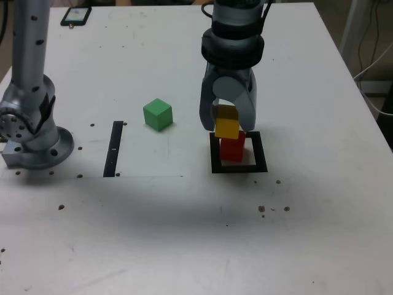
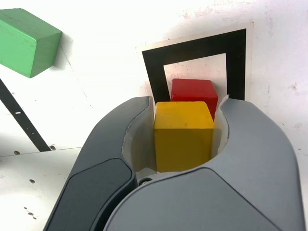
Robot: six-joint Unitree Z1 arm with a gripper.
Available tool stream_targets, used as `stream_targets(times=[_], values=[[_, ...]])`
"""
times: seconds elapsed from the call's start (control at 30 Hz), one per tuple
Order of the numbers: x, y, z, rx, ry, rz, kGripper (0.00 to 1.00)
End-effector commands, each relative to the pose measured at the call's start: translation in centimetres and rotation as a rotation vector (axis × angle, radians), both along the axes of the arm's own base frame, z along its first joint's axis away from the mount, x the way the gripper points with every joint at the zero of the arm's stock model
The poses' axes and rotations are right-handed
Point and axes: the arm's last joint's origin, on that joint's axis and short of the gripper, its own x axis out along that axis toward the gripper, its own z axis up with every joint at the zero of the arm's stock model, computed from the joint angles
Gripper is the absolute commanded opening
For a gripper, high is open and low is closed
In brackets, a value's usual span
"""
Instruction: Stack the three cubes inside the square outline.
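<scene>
Jaws clamp yellow cube by opposite side faces, above red cube in outline; cubes look light, rigid, matte. Green cube: take likewise

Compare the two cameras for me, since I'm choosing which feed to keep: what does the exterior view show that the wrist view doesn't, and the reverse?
Only the exterior view shows the arm's base, a phone at the table's far edge, the table as a whole, and the full square outline.

Only the wrist view shows up close the gripper's fingers pressed against the yellow cube's sides.

Both show the gripper shut on the yellow cube above the red cube in the outline, the green cube apart, and the black strip.
</scene>
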Motion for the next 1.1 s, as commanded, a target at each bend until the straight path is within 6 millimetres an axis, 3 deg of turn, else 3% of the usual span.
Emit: stream_targets(times=[0.0, 0.3, 0.6, 0.93, 1.07], values=[[0.17, 0.01, -0.10, -0.003, -0.001, 0.001, 0.22], [0.60, -0.10, -0.33, -0.020, -0.023, -0.005, 0.22], [0.62, -0.12, -0.67, -0.025, -0.025, -0.007, 0.30], [0.43, -0.05, -0.62, -0.014, -0.017, -0.008, 0.85], [0.35, -0.05, -0.40, -0.014, -0.019, -0.010, 0.99]])
